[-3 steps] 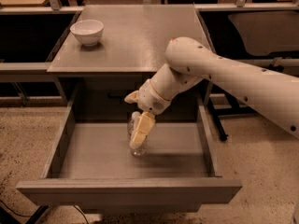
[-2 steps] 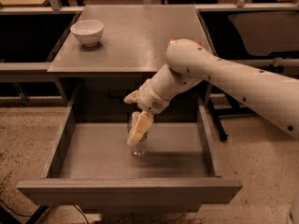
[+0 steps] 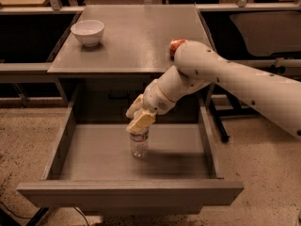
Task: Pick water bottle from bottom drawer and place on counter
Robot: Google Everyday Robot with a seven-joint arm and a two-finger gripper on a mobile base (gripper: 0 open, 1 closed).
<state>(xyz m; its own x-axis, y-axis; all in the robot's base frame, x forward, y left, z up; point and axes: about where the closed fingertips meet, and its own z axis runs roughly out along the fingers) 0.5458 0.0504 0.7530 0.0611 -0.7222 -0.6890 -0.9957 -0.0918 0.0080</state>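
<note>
The water bottle (image 3: 139, 145) is small and clear with a pale label band. It stands upright on the grey floor of the open bottom drawer (image 3: 94, 157), near its middle. My gripper (image 3: 140, 121) is directly over the bottle's top and hides the cap. My white arm reaches down to it from the right, across the counter's front right corner. The counter (image 3: 136, 41) is the flat grey top of the cabinet above the drawer.
A white bowl (image 3: 88, 32) sits at the counter's back left. A small red object (image 3: 177, 44) shows on the counter's right edge, partly behind my arm. The drawer's tall side walls (image 3: 60, 142) and front panel (image 3: 129, 193) enclose the bottle.
My gripper has partly closed, from fully open, at the bottle's top. More of the bottle now shows below it. The bottle's base stays on the drawer floor.
</note>
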